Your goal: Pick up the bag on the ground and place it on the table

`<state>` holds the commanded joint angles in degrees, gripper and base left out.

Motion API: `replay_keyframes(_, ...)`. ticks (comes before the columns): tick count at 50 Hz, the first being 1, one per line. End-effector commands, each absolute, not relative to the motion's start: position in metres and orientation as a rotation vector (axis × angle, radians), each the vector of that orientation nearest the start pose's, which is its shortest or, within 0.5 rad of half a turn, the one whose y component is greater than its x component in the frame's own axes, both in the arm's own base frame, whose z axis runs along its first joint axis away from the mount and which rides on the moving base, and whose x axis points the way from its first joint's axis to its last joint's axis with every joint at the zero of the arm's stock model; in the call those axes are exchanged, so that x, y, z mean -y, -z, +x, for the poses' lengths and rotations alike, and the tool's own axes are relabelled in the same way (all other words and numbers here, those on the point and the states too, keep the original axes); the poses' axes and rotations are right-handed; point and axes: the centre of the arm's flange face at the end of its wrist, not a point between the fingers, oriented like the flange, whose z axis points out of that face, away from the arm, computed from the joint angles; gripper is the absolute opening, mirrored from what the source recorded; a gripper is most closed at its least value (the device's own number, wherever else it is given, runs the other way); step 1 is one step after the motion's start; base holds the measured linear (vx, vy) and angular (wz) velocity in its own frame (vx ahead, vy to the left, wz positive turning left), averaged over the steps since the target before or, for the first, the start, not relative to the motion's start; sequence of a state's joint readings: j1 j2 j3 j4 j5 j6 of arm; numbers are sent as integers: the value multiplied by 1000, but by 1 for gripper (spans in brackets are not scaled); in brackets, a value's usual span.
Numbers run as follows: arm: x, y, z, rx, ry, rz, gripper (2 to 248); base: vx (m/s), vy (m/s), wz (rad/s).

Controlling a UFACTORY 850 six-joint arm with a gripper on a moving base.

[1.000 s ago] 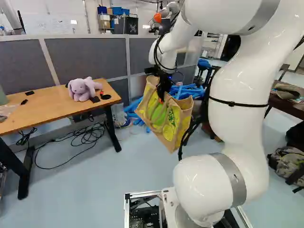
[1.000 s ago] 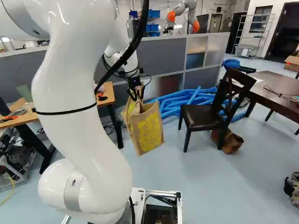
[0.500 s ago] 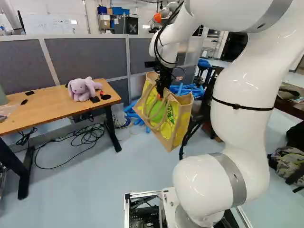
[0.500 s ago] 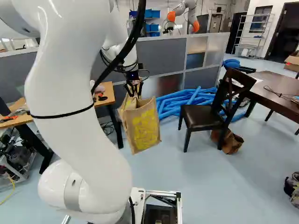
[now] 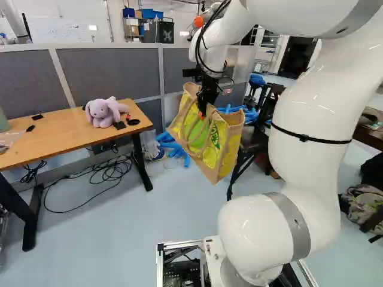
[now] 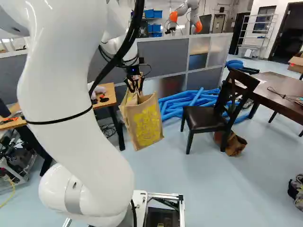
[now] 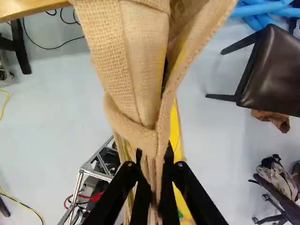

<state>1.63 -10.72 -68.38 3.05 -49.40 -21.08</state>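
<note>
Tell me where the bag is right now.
In the right base view, the bag hangs from the jaws, above the floor, left of the chair.

No wording can be read. Small green lettering stands below the top rim of the tan woven bag with yellow panels point(image 5: 210, 158), illegible in the left base view; its yellow print in the right base view is unclear. Faint marks on the white wall board point(image 5: 57, 28) are illegible too.

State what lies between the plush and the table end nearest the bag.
On the table, the left base view shows a flat black pad, a round black thing and a small red one.
</note>
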Motion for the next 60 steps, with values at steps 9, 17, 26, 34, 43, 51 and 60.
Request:
replay_keyframes(9,-18,-570,524,566,235,-3062,22,0,0,0)
replay_keyframes(17,-18,-582,523,567,236,-3062,22,0,0,0)
replay_keyframes(26,-18,-595,521,568,238,-3061,22,0,0,0)
replay_keyframes(34,-18,-607,520,569,239,-3060,22,0,0,0)
replay_keyframes(43,-18,-620,518,571,240,-3059,22,0,0,0)
replay_keyframes(51,-18,-631,517,572,239,-3058,22,0,0,0)
replay_keyframes(60,-18,-644,515,573,237,-3057,22,0,0,0)
